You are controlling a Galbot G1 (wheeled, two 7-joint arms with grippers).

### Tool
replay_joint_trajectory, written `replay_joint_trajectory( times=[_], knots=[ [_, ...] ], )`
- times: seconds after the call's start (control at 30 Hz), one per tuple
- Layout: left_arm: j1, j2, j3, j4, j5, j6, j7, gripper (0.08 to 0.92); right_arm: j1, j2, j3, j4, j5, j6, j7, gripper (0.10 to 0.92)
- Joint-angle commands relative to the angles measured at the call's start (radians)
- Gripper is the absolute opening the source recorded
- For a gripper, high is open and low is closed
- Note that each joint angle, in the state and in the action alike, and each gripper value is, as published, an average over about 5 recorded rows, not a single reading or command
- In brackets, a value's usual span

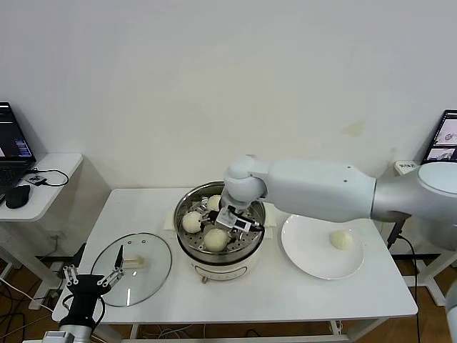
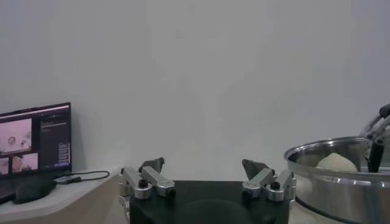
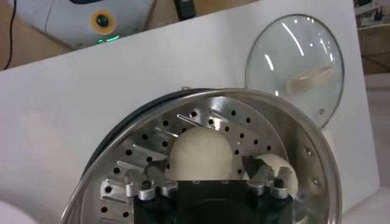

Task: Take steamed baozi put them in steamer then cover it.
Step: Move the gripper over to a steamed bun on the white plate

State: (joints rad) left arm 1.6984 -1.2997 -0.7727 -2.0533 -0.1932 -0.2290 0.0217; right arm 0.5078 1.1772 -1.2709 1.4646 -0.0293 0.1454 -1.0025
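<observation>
Right hand point(image 1: 235, 218) sits inside the steamer point(image 1: 251, 251) at frame centre, fingers apart on either side of one baozi point(image 3: 200, 152) on the perforated tray, pads not visibly pressing it. Three baozi in the steamer: one at left point(image 1: 191, 221), one at front point(image 1: 216, 239), one at rear point(image 1: 213, 203). Fourth baozi point(image 1: 342, 240) rests on the white plate point(image 1: 307, 250), right of the steamer. Cover point(image 1: 153, 268) lies flat on the table point(image 1: 285, 296), lower left. Left hand point(image 1: 91, 279) parked at lower left by the cover's edge, fingers apart, empty.
</observation>
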Motion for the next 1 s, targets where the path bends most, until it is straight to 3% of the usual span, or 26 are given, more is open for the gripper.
replay_joint_trajectory(
  times=[0.03, 0.27, 0.43, 0.7, 1.0],
  knots=[
    [-0.003, 0.006, 0.000, 0.001, -0.001, 0.001, 0.001, 0.823, 0.067, -0.087, 0.044, 0.026, 0.074, -0.034, -0.005, 0.822],
    [-0.006, 0.021, -0.001, 0.000, 0.005, 0.006, 0.001, 0.823, 0.118, -0.283, 0.098, 0.075, 0.142, -0.305, -0.059, 0.823],
    [-0.006, 0.033, 0.004, -0.003, 0.008, 0.008, 0.001, 0.823, 0.102, -0.458, 0.102, 0.099, 0.178, -0.406, -0.077, 0.823],
    [-0.017, 0.045, 0.025, 0.001, 0.010, 0.015, 0.002, 0.823, -0.125, -0.699, 0.245, 0.085, 0.095, -0.404, -0.101, 0.822],
    [-0.018, 0.061, 0.016, 0.016, 0.010, 0.015, 0.002, 0.823, -0.480, -0.746, 0.521, -0.039, -0.111, -0.362, -0.104, 0.823]
  ],
)
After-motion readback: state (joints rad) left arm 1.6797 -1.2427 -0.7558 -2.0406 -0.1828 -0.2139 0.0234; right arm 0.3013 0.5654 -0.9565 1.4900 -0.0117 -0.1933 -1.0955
